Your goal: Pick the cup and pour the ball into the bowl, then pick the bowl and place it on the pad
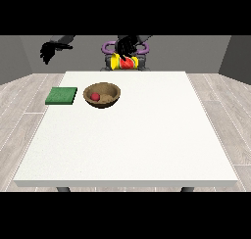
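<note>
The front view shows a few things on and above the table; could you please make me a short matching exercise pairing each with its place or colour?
Things:
1. ball
2. bowl
3. pad
4. robot hand at the view's left

Descriptions:
A. green, flat on the table near its left edge
B. brown, beside the pad
C. raised in the air, above and behind the pad
D. red, lying inside the bowl

Pairs: 1-D, 2-B, 3-A, 4-C

You see a red ball (95, 96) lying inside the upright wooden bowl (109, 100), just beside the flat green pad (61, 96).
</note>
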`<action>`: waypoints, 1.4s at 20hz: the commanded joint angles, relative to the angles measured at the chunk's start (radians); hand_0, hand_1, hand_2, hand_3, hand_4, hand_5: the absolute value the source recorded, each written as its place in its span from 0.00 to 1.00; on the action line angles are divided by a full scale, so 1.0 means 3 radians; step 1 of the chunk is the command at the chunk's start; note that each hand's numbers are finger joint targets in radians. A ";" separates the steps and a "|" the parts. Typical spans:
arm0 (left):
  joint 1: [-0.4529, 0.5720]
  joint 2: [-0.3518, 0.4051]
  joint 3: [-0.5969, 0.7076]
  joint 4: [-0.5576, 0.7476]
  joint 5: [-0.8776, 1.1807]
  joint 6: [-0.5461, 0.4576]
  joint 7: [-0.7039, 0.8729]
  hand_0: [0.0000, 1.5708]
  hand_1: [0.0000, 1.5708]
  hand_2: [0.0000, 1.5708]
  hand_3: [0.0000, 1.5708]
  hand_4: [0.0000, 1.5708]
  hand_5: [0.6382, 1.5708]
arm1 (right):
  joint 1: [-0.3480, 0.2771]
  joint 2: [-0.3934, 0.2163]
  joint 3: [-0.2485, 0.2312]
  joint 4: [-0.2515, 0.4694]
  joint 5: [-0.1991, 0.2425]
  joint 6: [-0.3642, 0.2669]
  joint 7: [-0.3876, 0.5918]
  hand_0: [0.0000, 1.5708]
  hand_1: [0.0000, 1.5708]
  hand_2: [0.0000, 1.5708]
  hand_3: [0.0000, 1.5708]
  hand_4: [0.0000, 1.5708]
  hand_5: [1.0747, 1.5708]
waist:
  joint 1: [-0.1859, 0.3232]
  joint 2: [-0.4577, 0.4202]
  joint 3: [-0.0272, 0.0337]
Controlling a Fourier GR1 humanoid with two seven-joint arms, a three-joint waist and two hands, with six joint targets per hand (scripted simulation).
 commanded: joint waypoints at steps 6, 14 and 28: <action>0.0747 -0.0184 0.1420 -0.0808 0.1945 0.1078 -0.0196 0.36 0.36 0.00 0.00 0.57 0.93 | -0.0072 0.0192 -0.0012 -0.0084 -0.0016 -0.0239 -0.0010 0.00 0.00 0.00 0.00 0.23 0.99 | 0.0318 0.0357 -0.0061; 0.1395 -0.0189 0.1458 -0.1576 0.3996 0.0882 -0.1364 0.00 0.00 0.00 0.00 0.00 0.99 | -0.0444 0.0482 0.0163 -0.0288 0.0202 -0.0752 -0.0008 0.00 0.00 0.00 0.00 0.16 1.00 | 0.0393 0.0801 -0.0024; 0.1961 0.0068 0.1575 -0.1988 0.4550 -0.0060 -0.2104 0.00 0.00 0.00 0.00 0.00 0.99 | -0.0766 0.0687 -0.0007 0.0643 0.0186 -0.1211 -0.0551 0.00 0.00 0.00 0.00 0.17 0.99 | 0.0730 0.0955 0.0019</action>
